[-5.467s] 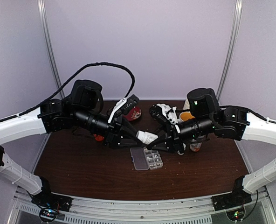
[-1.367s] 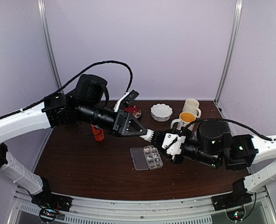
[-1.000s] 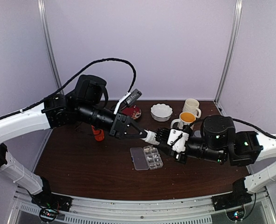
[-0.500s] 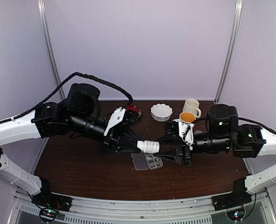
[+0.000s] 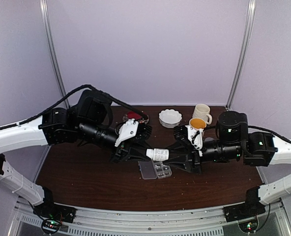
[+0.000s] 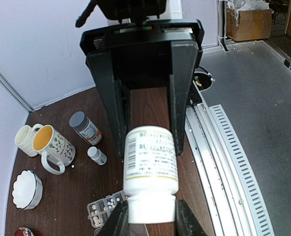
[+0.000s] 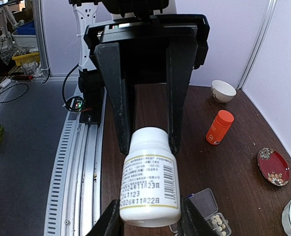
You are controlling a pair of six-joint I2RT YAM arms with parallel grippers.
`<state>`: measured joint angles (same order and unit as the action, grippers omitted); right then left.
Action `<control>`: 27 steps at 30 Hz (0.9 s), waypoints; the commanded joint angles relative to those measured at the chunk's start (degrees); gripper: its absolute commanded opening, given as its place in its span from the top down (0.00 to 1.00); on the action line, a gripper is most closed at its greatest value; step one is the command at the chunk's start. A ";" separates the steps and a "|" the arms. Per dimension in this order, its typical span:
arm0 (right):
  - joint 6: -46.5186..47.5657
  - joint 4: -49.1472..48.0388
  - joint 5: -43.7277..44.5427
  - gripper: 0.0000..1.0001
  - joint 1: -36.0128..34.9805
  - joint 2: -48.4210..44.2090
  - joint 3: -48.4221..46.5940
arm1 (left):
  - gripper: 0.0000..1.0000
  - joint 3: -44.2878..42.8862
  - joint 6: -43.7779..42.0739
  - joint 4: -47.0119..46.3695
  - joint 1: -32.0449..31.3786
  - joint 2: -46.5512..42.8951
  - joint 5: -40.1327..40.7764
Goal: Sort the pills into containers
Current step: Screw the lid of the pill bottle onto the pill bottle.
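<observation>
Pale lilac walls close in a dark brown bench [image 5: 81,177]. Both arms reach inward and meet over its middle.

The left gripper [image 6: 152,211] is pinching the cap end of a white bottle [image 5: 159,154]. The right gripper [image 7: 150,211] is pinching the base end of the same bottle, its fingers flat against the sides. The bottle lies level in the air between the two, printed label facing up, clear of the bench.

A clear pill box [image 5: 155,170] sits on the bench just below and in front of the bottle, touched by neither gripper. Its lid is swung open and lies flat beside the cells [image 5: 163,170]. Small white pills [image 6: 104,201] lie inside several of the cells.

Further back on the bench stand a patterned mug [image 5: 197,126] with a yellow inside, a plain white mug [image 5: 201,111], a white bowl [image 5: 170,117] and a red plate [image 5: 133,116], the plate partly hidden by the left arm. An orange bottle [image 7: 219,127] stands upright well apart from the box.
</observation>
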<state>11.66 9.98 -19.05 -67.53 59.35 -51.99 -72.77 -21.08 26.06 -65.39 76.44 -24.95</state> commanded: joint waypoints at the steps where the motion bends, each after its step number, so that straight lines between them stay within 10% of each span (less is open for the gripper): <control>1: -5.39 -4.55 0.91 1.00 0.62 0.11 2.17 | 1.00 -4.26 -2.06 -10.34 -2.06 0.44 -0.75; 27: -15.04 -17.91 -2.84 1.00 3.39 -0.24 10.30 | 1.00 -2.23 -3.42 -11.32 -2.23 -0.90 0.56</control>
<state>1.67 -4.75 -22.52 -64.77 57.87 -42.37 -73.89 -21.67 24.51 -66.00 76.69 -23.70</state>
